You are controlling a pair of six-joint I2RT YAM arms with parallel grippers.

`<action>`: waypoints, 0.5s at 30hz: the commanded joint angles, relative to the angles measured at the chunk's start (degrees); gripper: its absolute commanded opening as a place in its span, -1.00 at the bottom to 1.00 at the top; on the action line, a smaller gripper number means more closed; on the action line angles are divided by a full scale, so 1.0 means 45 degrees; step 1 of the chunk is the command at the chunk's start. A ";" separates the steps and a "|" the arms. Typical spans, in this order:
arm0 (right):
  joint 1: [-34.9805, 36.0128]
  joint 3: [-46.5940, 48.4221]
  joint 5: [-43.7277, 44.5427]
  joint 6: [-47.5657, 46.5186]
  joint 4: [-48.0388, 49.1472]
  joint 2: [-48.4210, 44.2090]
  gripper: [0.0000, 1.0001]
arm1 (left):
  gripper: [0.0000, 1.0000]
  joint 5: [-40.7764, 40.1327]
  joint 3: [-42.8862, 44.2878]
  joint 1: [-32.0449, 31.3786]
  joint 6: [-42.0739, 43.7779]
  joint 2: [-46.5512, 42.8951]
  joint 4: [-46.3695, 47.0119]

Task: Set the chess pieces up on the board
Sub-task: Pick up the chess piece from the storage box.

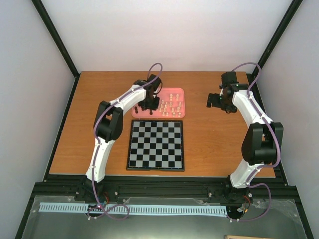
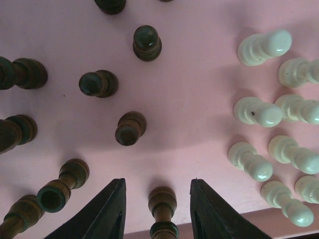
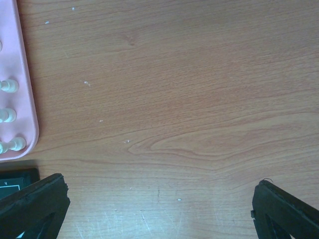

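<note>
The left gripper [image 2: 157, 185] hangs over the pink tray [image 1: 173, 90], fingers apart. One dark chess piece [image 2: 163, 206] stands between them, clear of both. The remaining chess pieces [image 1: 168, 105] stand on the tray, just beyond the board [image 1: 155, 144]. The right gripper [image 3: 159, 199] is spread wide above the worktop [image 3: 199, 99], beside the tray.
</note>
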 commanded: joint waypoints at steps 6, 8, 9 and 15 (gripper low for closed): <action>0.0096 -0.0001 -0.0189 -0.0108 -0.0175 0.0198 1.00 | -0.34 -0.0276 0.0470 0.0023 -0.0142 0.0139 -0.0353; 0.0095 -0.0007 -0.0207 -0.0113 -0.0174 0.0187 1.00 | -0.37 -0.0266 0.0459 0.0023 -0.0131 0.0156 -0.0336; 0.0095 -0.0007 -0.0221 -0.0122 -0.0171 0.0187 1.00 | -0.42 -0.0266 0.0438 0.0023 -0.0120 0.0159 -0.0347; 0.0095 -0.0005 -0.0228 -0.0130 -0.0195 0.0177 1.00 | -0.43 -0.0264 0.0282 0.0023 -0.0122 0.0150 -0.0270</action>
